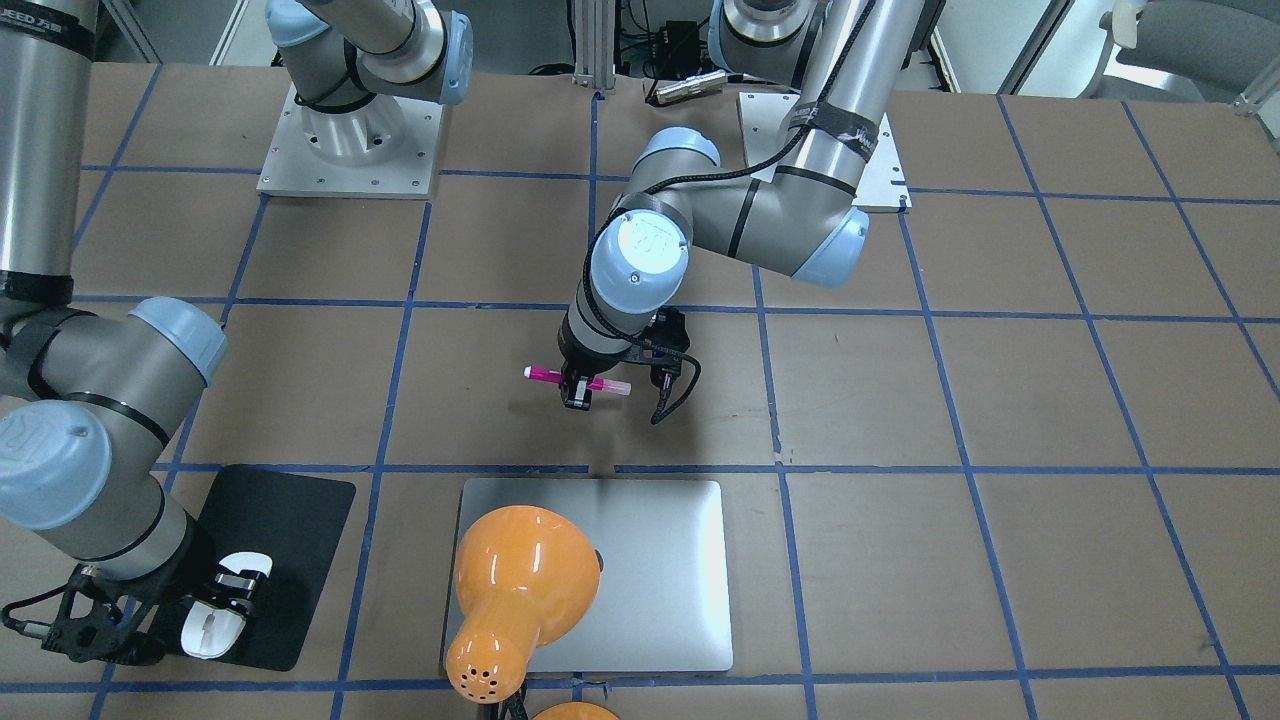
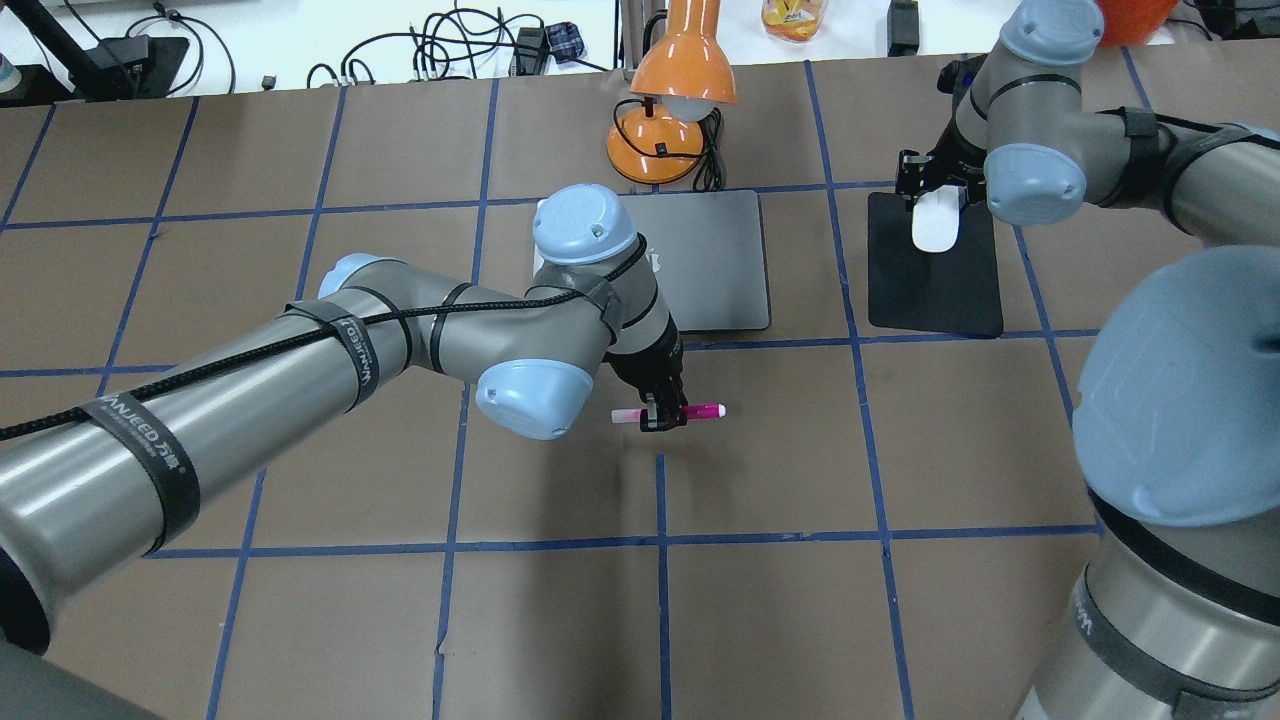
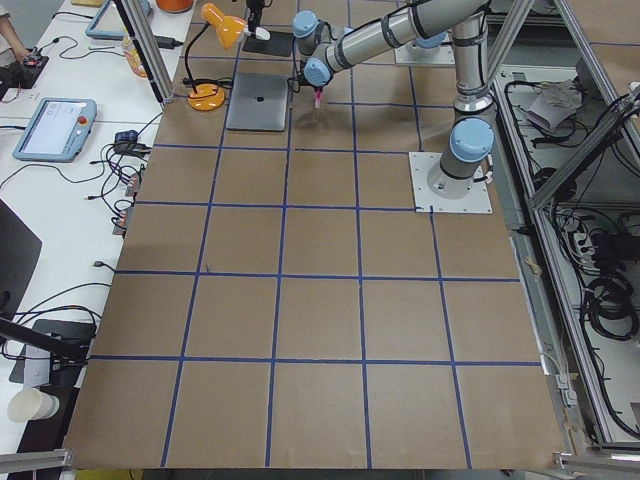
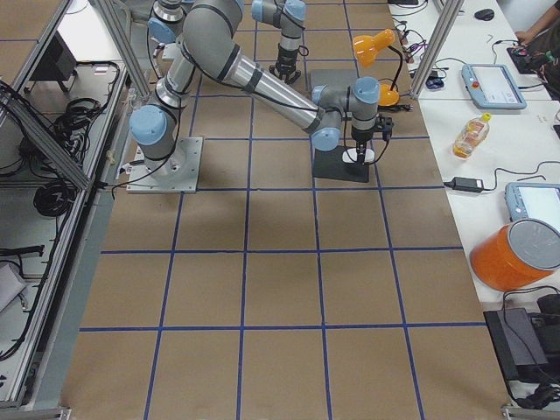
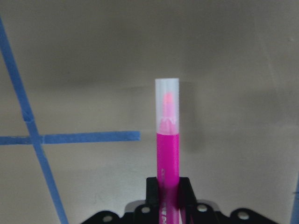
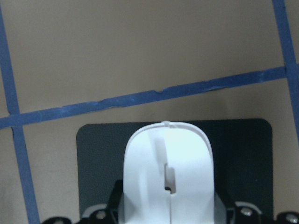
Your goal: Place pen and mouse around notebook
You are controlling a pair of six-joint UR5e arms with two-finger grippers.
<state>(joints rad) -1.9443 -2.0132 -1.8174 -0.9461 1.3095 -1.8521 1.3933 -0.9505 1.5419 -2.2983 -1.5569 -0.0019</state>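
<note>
The left gripper [image 1: 580, 392] is clamped on the pen [image 1: 545, 375], which sits level and crosswise in the jaws. Its magenta end and its pale capped end stick out to either side. The pen hangs over the table [image 1: 1000, 400] near the notebook's [image 1: 660, 570] robot-side edge, apart from it. The right gripper [image 1: 238, 588] is closed on the white mouse [image 1: 212, 630] over the black mat [image 1: 290, 530], which lies just beside the notebook's right edge. A strap [image 2: 360, 350] on the left arm reads "WANJEED". An orange desk lamp [image 1: 520, 580] overhangs the notebook's far right corner. Brown table with a blue tape grid stretches past the notebook's left edge.
</note>
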